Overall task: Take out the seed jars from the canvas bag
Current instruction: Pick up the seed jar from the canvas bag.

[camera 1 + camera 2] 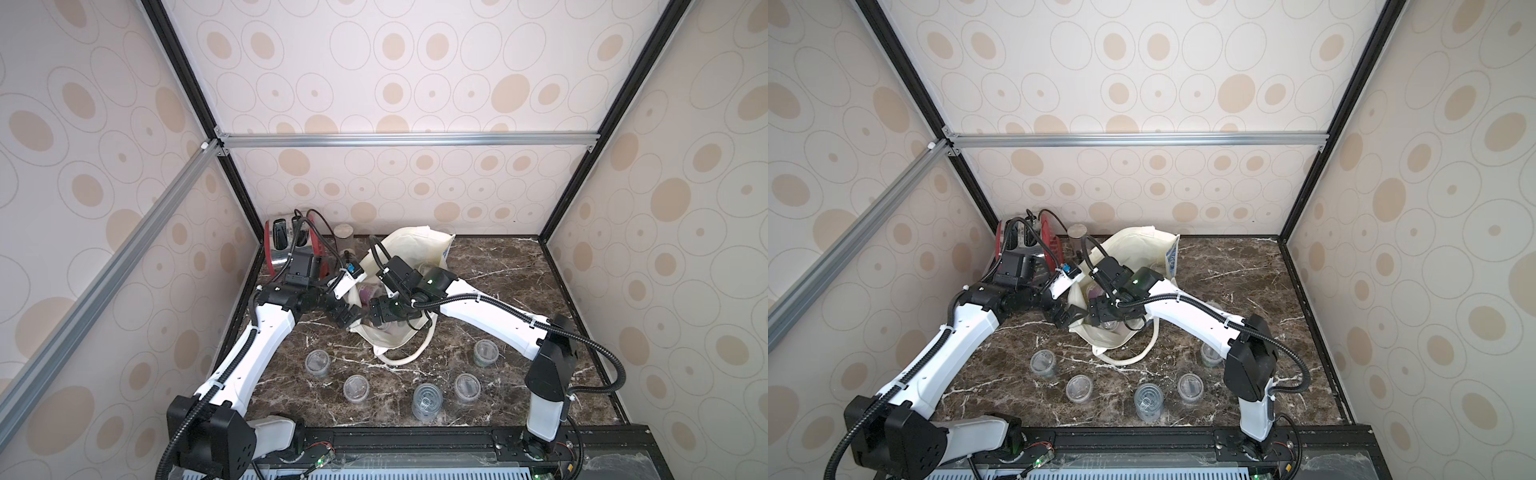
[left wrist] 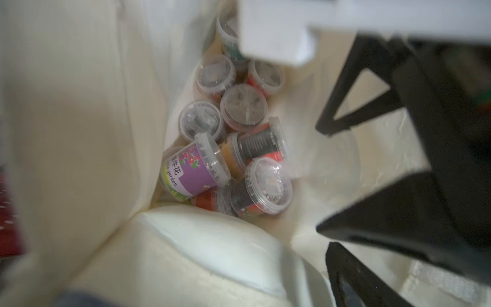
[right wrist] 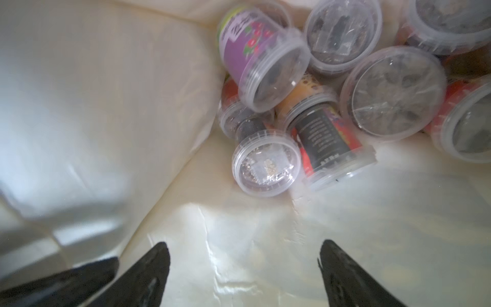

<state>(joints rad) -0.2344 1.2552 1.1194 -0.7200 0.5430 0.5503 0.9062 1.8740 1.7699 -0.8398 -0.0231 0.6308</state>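
Right gripper [image 3: 244,244] is inside the canvas bag [image 1: 415,249], jaws apart with nothing between them, short of the seed jars [image 2: 244,111] heaped at the bag's bottom, purple-label jar [image 3: 263,53] on top. Left gripper [image 1: 347,318] sits at the bag's rim, jaws spread wide; can't tell if it touches fabric. Several loose jars [image 1: 356,388] stand upright on the marble tabletop [image 1: 519,282] in front of the bag.

Five seed jars [image 1: 427,401] are standing on the tabletop [image 1: 498,282]; about ten are lying inside one canvas bag [image 1: 415,245]; one toaster [image 1: 282,241] is sitting at eleven o'clock.
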